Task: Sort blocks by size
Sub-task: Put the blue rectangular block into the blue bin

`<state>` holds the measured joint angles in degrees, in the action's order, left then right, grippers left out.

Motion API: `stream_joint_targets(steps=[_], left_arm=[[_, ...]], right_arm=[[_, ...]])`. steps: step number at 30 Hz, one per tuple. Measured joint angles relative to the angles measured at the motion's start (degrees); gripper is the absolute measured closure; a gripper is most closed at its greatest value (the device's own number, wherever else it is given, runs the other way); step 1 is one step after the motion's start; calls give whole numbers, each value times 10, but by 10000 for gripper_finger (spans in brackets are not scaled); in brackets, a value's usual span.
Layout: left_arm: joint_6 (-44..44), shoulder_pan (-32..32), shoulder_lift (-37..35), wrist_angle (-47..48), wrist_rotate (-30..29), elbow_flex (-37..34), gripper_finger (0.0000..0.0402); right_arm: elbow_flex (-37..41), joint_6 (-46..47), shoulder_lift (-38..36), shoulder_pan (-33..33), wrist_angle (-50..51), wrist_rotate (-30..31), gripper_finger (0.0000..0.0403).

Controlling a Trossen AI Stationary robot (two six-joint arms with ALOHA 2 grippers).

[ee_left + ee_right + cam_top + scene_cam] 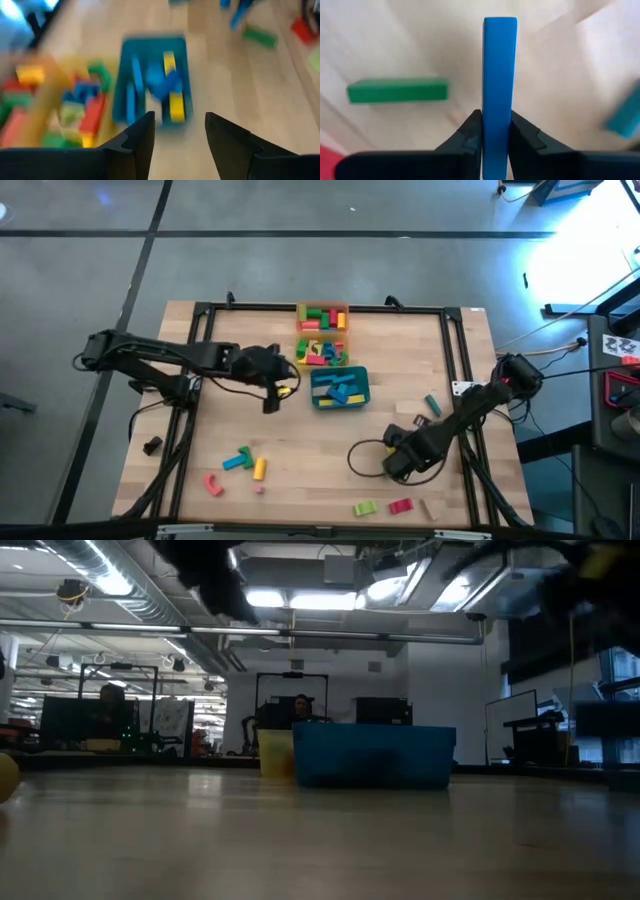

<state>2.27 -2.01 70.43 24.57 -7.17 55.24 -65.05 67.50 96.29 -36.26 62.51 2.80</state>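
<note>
Pale wooden table [200, 430], light plank grain, edged by a black metal frame [455, 360]. Teal rectangular plastic tray [340, 388]: blue and yellow bars inside. Yellow square tray [320, 350] and orange square tray [322, 317]: mixed red, green, yellow, pink and blue pieces. Loose on the wood: yellow cylinder [260, 469], red arch [213, 484], lime-green block [364, 507], red block [400, 505]. Bright blue flat bar [499, 90]; green bar [397, 90] beside it. Both arms dark.

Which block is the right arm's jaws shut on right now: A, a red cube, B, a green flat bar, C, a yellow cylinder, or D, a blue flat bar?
D: the right wrist view shows the right gripper with its jaws closed on the blue flat bar block, while a green flat bar block lies loose on the wooden table.
</note>
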Motion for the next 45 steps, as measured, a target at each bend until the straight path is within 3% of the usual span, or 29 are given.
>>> stream_joint_targets(steps=[7, 12, 14, 17, 23, 31, 36, 42, 45], left_arm=[[108, -54, -28, 179, 40, 0, 243], [200, -104, -29, 266, 75, -2, 243], [225, -123, -29, 277, 79, -5, 243], [252, -149, -29, 287, 79, -5, 243], [278, -178, -28, 288, 79, -5, 243], [273, -185, -27, 288, 56, -5, 243], [268, -185, -27, 288, 55, -5, 243], [213, -184, -27, 288, 41, -5, 243], [190, -184, -27, 288, 34, -5, 243]], right_arm=[[-62, -117, -1, 58, 23, 143, 314], [-67, -253, -1, 116, -59, 231, 357], [-67, -309, -1, 142, -85, 239, 381], [-67, -363, -1, 175, -105, 206, 398], [-67, -360, -1, 206, -105, 84, 361], [-66, -341, 0, 206, -141, 12, 326], [-66, -259, 0, 205, -156, 10, 275], [-66, -87, 1, 205, -161, 10, 208], [-65, -67, 4, 205, -162, 10, 189]])
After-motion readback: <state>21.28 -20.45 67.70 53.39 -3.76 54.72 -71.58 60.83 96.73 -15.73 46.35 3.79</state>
